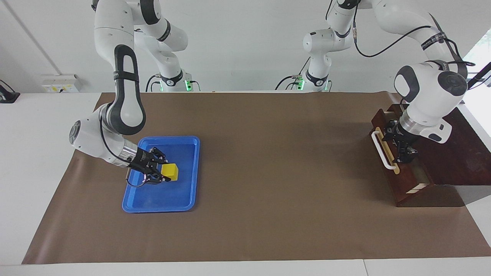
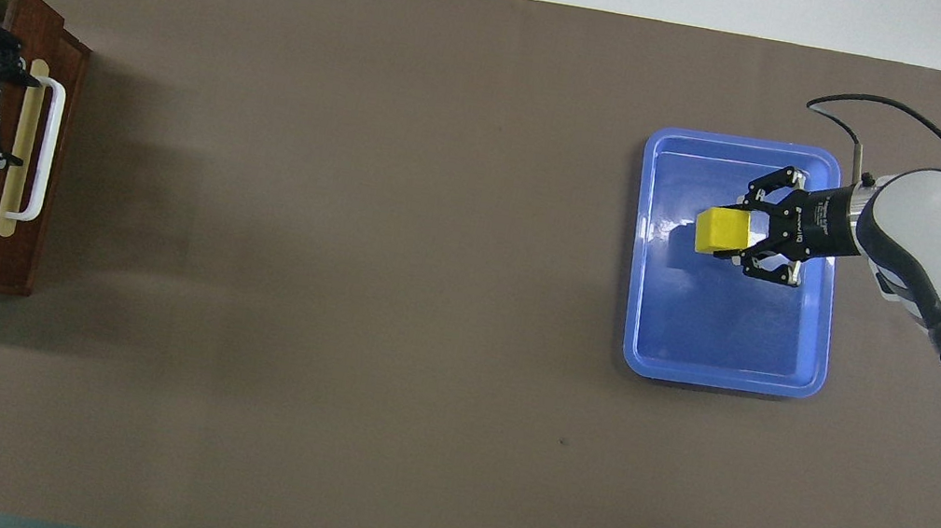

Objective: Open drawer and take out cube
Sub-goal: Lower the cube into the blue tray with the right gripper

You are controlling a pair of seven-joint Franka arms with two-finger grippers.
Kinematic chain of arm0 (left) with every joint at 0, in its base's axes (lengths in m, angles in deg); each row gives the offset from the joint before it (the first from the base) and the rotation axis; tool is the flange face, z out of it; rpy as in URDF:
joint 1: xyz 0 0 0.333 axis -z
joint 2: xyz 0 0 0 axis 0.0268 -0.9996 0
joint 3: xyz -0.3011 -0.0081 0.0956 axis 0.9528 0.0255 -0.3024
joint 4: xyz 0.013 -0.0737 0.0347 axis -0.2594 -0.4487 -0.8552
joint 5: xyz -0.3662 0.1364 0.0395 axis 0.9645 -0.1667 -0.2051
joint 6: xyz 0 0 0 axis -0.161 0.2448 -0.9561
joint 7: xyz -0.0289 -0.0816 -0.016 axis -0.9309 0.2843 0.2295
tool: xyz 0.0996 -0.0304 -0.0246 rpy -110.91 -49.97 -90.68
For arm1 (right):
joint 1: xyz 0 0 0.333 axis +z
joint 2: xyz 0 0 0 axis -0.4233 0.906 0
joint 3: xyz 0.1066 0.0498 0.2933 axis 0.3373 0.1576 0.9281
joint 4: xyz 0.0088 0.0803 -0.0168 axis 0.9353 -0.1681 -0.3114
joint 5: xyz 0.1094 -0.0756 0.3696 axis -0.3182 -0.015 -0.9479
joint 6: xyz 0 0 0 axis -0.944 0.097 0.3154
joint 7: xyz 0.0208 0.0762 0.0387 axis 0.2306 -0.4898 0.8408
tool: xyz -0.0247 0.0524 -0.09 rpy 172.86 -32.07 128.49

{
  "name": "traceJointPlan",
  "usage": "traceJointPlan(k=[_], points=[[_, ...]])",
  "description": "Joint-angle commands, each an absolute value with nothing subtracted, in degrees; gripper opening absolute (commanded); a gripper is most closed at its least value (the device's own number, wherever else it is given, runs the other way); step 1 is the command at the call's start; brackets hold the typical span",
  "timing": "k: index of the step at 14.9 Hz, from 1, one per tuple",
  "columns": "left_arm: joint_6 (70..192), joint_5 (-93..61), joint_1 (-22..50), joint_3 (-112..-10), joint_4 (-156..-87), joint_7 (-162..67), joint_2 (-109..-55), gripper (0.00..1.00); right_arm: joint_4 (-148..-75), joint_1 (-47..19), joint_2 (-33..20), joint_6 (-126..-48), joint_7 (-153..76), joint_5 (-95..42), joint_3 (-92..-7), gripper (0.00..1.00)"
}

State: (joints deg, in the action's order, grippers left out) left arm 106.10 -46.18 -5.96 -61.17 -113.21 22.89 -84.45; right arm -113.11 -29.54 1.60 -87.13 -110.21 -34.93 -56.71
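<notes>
Item one, the surface (image 1: pixel 245 172): you have a matte brown sheet across the middle of the frame, with white margins at its edges.

Item two, blue tray (image 1: pixel 188 168), lower left of the facing view: glossy plastic, rectangular, rounded corners, raised rim.

Item three, the cube (image 1: pixel 170 171): bright yellow, solid, sharp-edged, inside the tray's outline. The right tool (image 1: pixel 160 171) enters from the tray's edge at frame left, its black fingers set against two opposite faces of the cube, gripping it.

Item four, the drawer (image 1: pixel 402 180), right edge of the frame: dark reddish-brown wood, tan strip, white bar handle (image 1: pixel 381 149), pulled partly out of its cabinet (image 1: pixel 460 153). The left tool (image 1: pixel 404 151) sits over the drawer's gap just beside the handle; its fingers are fully open.
</notes>
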Motion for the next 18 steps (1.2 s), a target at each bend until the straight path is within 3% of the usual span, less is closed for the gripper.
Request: traceJointPlan(k=[1,5,9,10,12,13,15,18], points=[[109.47,-47.42,-8.74,-60.98,-115.83,19.09,-83.3,1.0,-119.41,-31.55,-1.73,-89.88,-106.29,-36.32,-55.96,0.0],[109.66,-47.42,-9.54,-60.98,-116.01,17.67,-83.3,1.0,-122.32,-31.02,-2.52,-92.35,-104.43,-37.73,-55.87,0.0],[103.52,-47.6,-6.12,-60.89,-111.8,15.75,-83.3,1.0,-123.99,-30.85,-2.96,-94.63,-104.34,-37.73,-55.87,0.0],[102.37,-47.51,-5.59,-60.63,-111.61,13.39,-82.51,1.0,-124.08,-30.76,-2.96,-94.64,-104.34,-37.73,-55.87,0.17],[100.17,-47.33,-4.88,-60.45,-111.7,5.41,-79.71,1.0,-123.99,-30.58,-3.05,-94.37,-104.34,-37.64,-55.87,0.65],[98.42,-46.72,-4.62,-60.28,-111.79,1.54,-78.13,1.0,-123.73,-30.58,-3.05,-94.11,-104.51,-37.72,-55.87,0.82],[94.81,-45.67,-2.96,-59.75,-111.79,-3.92,-75.93,1.0,-122.94,-30.5,-3.22,-93.58,-105.13,-37.64,-55.79,1.0],[91.83,-45.49,-0.05,-59.67,-111.26,-13.59,-74.34,1.0,-122.5,-30.23,-6.9,-89.47,-105.74,-36.77,-55.79,1.0]])
